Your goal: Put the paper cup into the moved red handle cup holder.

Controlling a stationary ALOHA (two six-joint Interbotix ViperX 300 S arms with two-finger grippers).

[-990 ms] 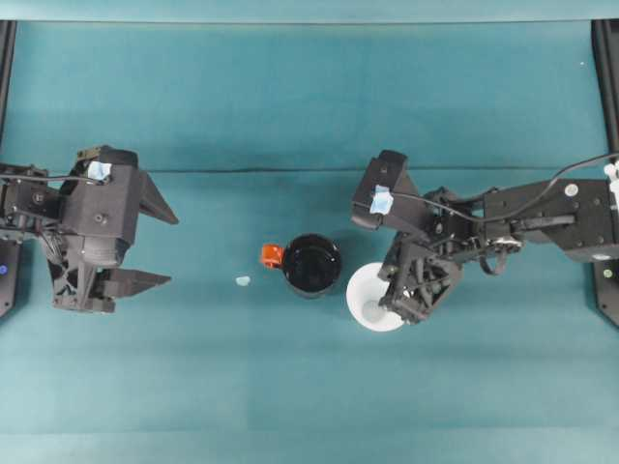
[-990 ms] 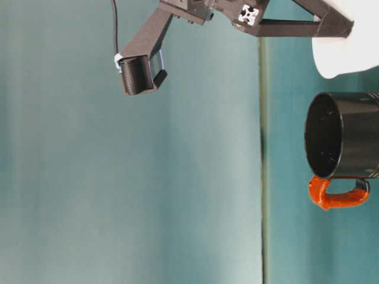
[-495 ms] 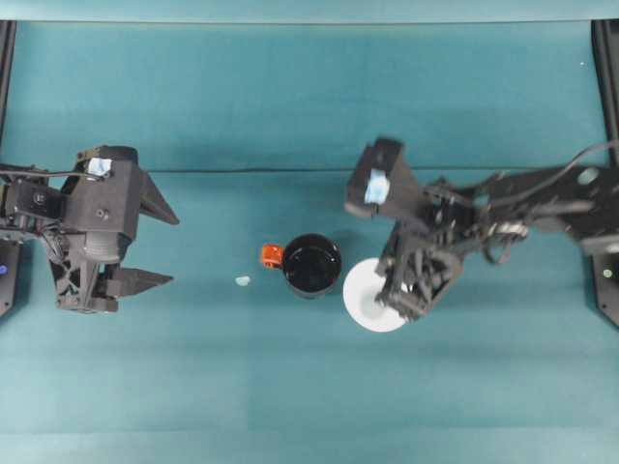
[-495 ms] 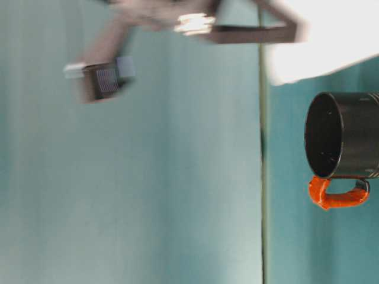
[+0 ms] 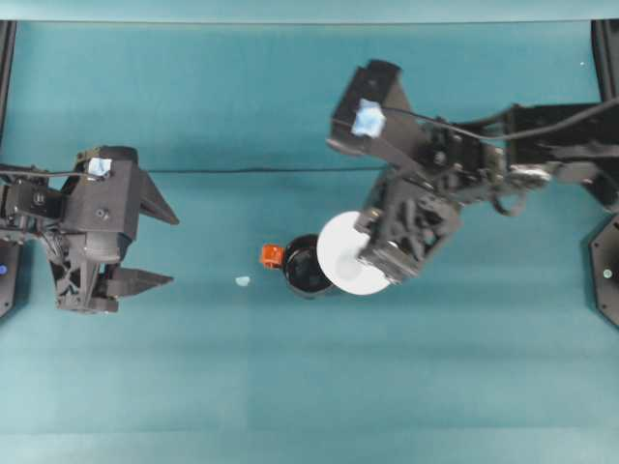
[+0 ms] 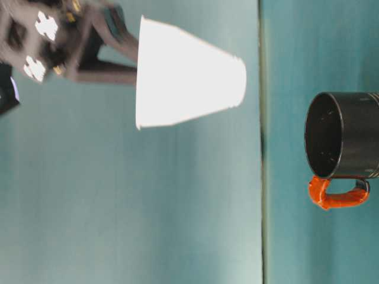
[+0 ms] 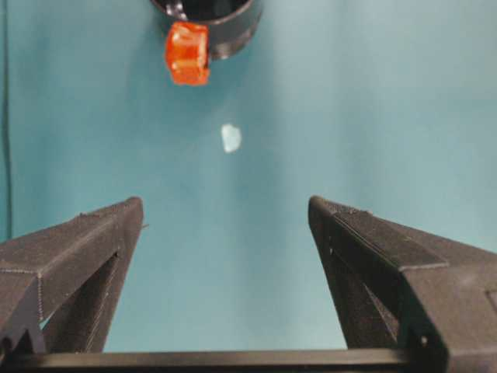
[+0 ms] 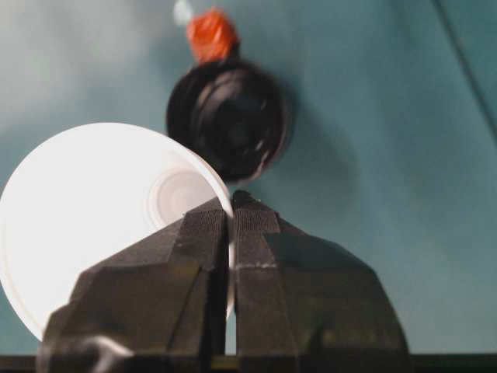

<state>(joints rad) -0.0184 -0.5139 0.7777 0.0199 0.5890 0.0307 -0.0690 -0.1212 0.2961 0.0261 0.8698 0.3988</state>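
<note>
The right gripper (image 8: 231, 214) is clenched on the rim wall of the paper cup (image 5: 351, 253), its two fingers pressed together with the thin wall pinched between them, as the right wrist view shows. The paper cup hangs in the air, mouth up and base down, tilted slightly off vertical in the table-level view (image 6: 186, 80), and is well clear of the worktop (image 5: 290, 387). In the overhead view the cup's rim overlaps the side of the red handle cup holder (image 5: 305, 268) opposite its orange-red handle (image 5: 272, 255), so the cup is not yet centred over the opening. The holder stands upright on the worktop with its dark hollow open. For a clean insertion, shift the cup toward the handle side until its smaller base sits directly over the middle of the holder's hollow, and level the cup so its axis is upright before lowering. Descend slowly; the tapered body should guide itself, but an off-centre base could catch the holder's lip and tip or push the light holder. Because the grip is on the thin rim only, avoid sideways force that could crease the paper. Release only once the cup has seated. The left gripper (image 5: 160, 244) rests well away from the holder on its handle side, jaws spread and holding nothing; a small pale scrap (image 7: 231, 137) lies on the worktop between it and the handle.
</note>
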